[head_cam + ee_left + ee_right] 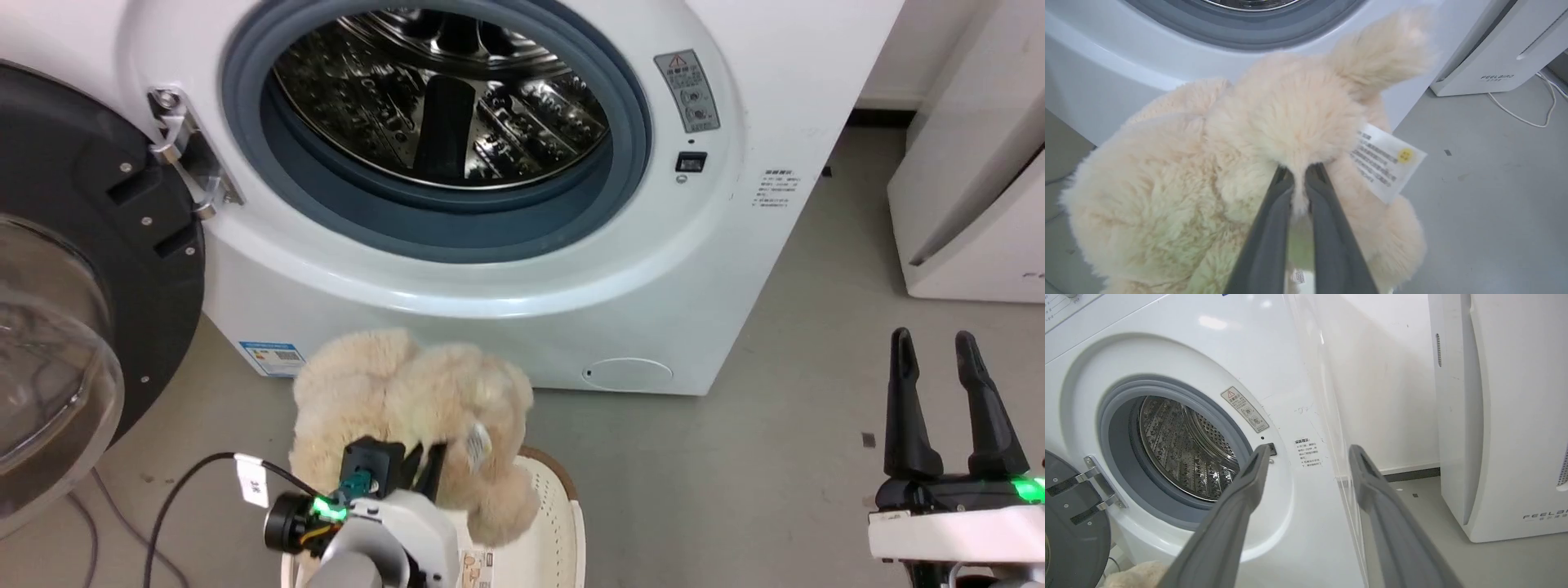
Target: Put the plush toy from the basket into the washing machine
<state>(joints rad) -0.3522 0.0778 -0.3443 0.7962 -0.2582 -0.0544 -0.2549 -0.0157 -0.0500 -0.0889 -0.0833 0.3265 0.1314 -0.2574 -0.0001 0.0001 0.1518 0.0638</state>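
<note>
The fluffy cream plush toy hangs above the basket, lifted in front of the washing machine and below its porthole. My left gripper is shut on the toy's fur; in the left wrist view the fingers pinch a tuft of the plush toy, with the white tag to the right. The washing machine's door stands swung open at the left and the steel drum is bare. My right gripper is open at the lower right, holding nothing, its fingers spread in front of the washing machine.
A white slanted appliance marked FEELBIRD stands right of the washer, with a white cord on the grey floor beside it. A black cable trails on the floor at the lower left. Open floor lies between the washer and my right gripper.
</note>
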